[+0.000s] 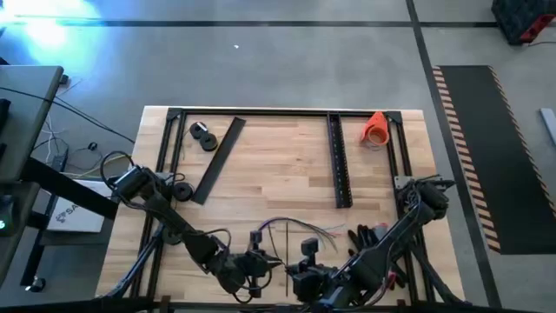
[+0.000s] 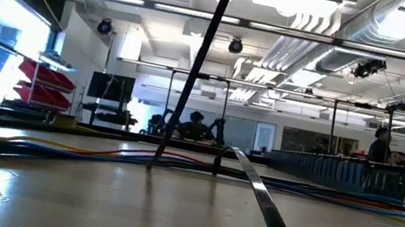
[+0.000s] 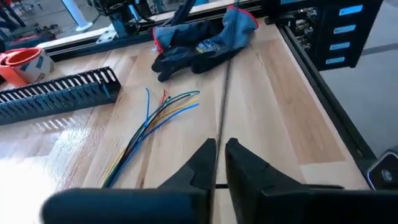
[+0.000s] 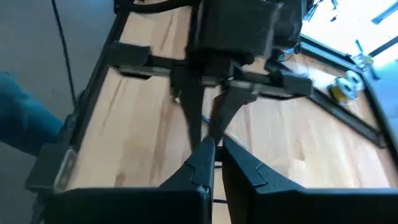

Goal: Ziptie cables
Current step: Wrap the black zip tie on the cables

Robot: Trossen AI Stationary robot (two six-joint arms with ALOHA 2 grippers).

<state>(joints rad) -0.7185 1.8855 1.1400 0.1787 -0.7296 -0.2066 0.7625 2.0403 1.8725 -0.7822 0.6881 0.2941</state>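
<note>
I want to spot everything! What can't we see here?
High view: arms partly cover left gripper and right gripper.
Right wrist view: left gripper hides the cables.
Low view: top edge cuts off both grippers.
Left wrist view: black strip's end lost against the glove.

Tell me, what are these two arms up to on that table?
Both arms meet at the table's near edge. The left end effector and the right end effector each pinch a thin dark strip, likely a zip tie. The cables, thin coloured wires, lie loose on the wooden table, not yet tied.
</note>
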